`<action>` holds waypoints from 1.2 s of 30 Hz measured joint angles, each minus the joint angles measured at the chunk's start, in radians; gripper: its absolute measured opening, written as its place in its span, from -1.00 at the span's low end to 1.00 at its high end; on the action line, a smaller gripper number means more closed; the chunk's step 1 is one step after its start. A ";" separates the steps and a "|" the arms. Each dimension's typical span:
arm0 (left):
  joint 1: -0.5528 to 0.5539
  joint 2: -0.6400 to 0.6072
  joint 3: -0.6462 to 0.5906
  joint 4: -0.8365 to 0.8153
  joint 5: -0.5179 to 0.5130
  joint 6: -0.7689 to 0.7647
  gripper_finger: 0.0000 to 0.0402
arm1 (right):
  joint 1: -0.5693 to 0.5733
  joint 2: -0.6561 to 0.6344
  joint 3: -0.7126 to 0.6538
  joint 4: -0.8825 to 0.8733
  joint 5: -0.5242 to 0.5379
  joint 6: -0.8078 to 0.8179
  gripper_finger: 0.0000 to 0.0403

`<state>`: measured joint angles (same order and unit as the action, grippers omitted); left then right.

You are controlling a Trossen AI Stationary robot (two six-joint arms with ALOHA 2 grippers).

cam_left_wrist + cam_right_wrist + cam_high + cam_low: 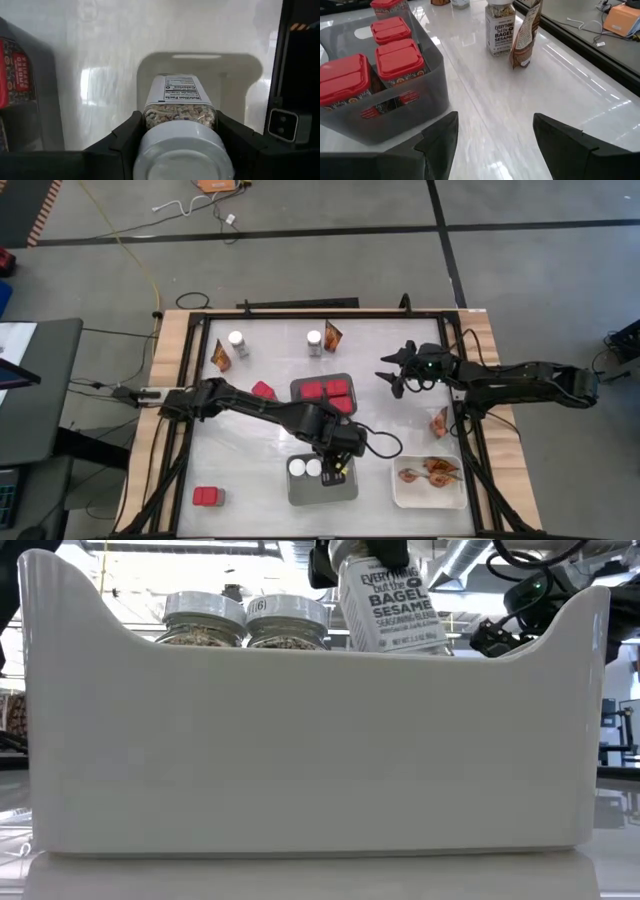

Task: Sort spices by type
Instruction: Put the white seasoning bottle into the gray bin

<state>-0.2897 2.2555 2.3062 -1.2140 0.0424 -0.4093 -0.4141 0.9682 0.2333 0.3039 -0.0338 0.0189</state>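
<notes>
My left gripper (pixel 340 462) is shut on a clear spice jar (pixel 180 95) with a white lid and a bagel-sesame label (pixel 390 600). It holds the jar over the pale tray (pixel 345 490) near the front, where two more white-lidded jars (pixel 305 467) stand. Another two jars (pixel 237 343) (pixel 315 342) stand on the table at the back. Red containers (pixel 325 391) fill a grey tray (pixel 435 95); two others (pixel 263 390) (pixel 208 496) rest on the table. Packets (pixel 220 355) (pixel 332 335) (pixel 440 422) stand loose. My right gripper (pixel 492 145) hovers open at the right. My left gripper pinches the jar between its two fingers (pixel 125 132), at the glass shoulder (pixel 150 117) just under the white lid. The fingers come from above, slanting down. The jar hangs lid up and tilted, its base about level with the pale tray's rim (pixel 400 652).
A white tray (pixel 400 495) at the front right holds three packets (pixel 430 470). The work area is bounded by a dark frame (pixel 300 310). Bare table surface lies at the front left and between the trays and the right arm.
</notes>
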 joint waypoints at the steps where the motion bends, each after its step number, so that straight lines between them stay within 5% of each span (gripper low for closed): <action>1: 0.000 0.002 0.000 0.003 -0.004 -0.008 -0.05 | 0.000 0.000 0.000 -0.003 0.000 0.000 0.42; 25: -0.006 0.106 0.005 -0.024 -0.020 -0.036 -0.03 | 0.009 0.000 0.000 -0.038 0.000 0.063 0.42; 31: -0.017 0.106 0.005 -0.019 -0.013 -0.045 0.35 | 0.009 0.000 0.000 -0.039 0.000 0.063 0.42; 36: -0.017 0.106 0.005 -0.028 -0.009 -0.064 0.42 | 0.009 0.000 0.000 -0.039 0.000 0.063 0.42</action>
<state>-0.3069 2.3611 2.3108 -1.2417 0.0330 -0.4736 -0.4053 0.9684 0.2334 0.2649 -0.0334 0.0814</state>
